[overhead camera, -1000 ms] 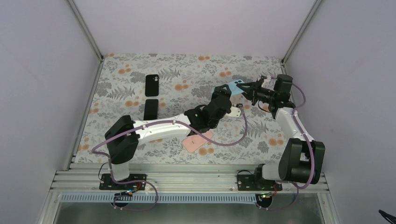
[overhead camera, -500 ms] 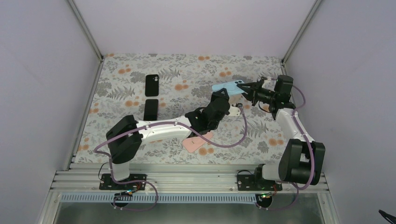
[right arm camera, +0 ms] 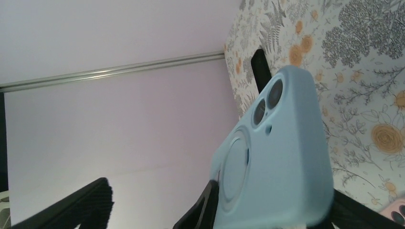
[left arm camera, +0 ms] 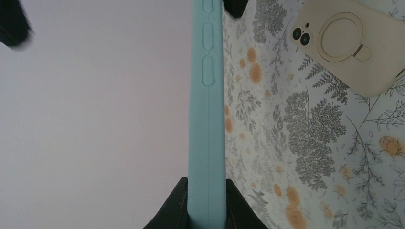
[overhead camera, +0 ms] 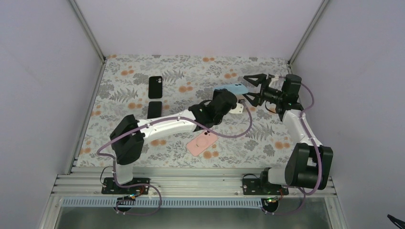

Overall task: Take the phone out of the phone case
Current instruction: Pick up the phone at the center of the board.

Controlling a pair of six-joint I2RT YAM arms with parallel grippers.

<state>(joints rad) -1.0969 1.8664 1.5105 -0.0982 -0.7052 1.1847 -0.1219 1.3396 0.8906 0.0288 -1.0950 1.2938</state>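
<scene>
Blue phone case [overhead camera: 233, 89] is pointing its long axis at the wide-apart jaws of my right gripper [overhead camera: 247, 88], while my left gripper [left arm camera: 206, 212] jaws are clamping it.

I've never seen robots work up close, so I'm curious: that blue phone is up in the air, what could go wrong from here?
The left gripper alone pinches the blue phone at one end, above the table; the phone could swivel or slip in that hold and fall. The right gripper stands open at the phone's far end; if it closes off-centre, it might knock the phone loose.
</scene>
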